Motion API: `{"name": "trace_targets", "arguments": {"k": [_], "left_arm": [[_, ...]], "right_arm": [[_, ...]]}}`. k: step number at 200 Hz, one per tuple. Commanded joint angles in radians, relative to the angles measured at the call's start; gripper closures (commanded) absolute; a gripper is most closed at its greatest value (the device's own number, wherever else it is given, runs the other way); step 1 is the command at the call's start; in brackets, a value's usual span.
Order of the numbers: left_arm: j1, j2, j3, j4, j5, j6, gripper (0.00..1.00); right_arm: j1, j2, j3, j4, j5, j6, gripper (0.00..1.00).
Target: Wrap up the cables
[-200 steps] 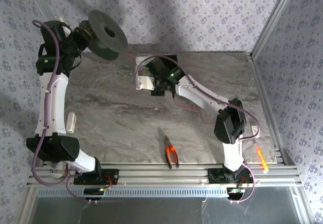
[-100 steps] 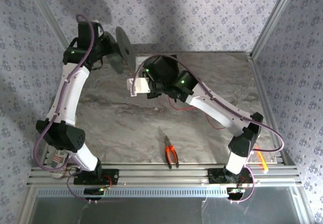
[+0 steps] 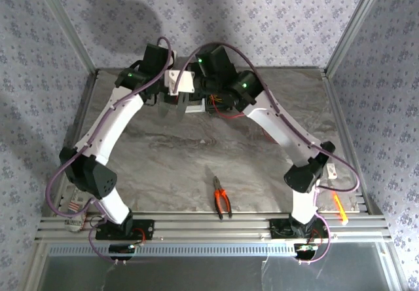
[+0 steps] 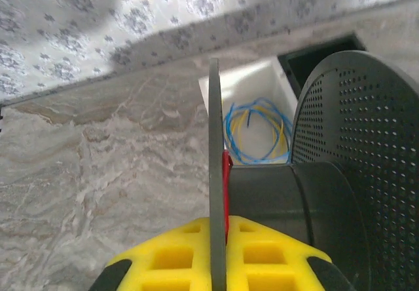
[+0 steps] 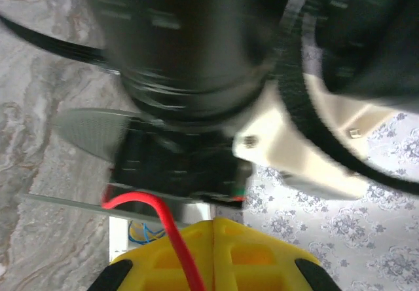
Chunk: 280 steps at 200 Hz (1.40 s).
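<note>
Left fingers clamp the thin flange of a dark spool above the marble surface, with a sliver of red at its hub. Right fingers are pressed together on the cables, one red strand arcing out to their left.

- Grey marbled tabletop is carrying several loose things.
- Orange-handled pliers are lying near its front edge.
- White tray is sitting at the back.
</note>
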Motion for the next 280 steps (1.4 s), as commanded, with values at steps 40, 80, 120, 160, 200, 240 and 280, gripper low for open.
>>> {"name": "trace_targets", "arguments": {"k": [40,80,120,160,200,240,280], "left_arm": [[-0.014,-0.077,-0.095,-0.093,-0.017,0.174,1.00],[-0.015,-0.134,-0.122,-0.149,0.128,0.256,1.00],[-0.013,-0.182,-0.097,-0.187,0.298,0.342,1.00],[0.051,-0.269,-0.098,-0.066,0.498,0.299,1.00],[0.184,-0.342,-0.094,0.052,0.727,0.187,1.00],[0.271,-0.361,-0.090,0.133,0.820,0.077,1.00],[0.371,-0.382,-0.121,0.266,0.883,-0.081,1.00]], "right_arm": [[-0.186,0.122,0.254,0.047,-0.131,0.110,1.00],[-0.301,0.191,0.273,0.037,-0.190,0.178,1.00],[-0.391,0.247,0.271,0.028,-0.261,0.241,1.00],[-0.469,0.263,0.214,0.035,-0.394,0.324,1.00],[-0.515,0.186,-0.018,0.176,-0.481,0.416,0.83],[-0.547,0.119,-0.228,0.304,-0.536,0.501,0.84],[-0.563,0.090,-0.354,0.351,-0.543,0.525,0.86]]}}
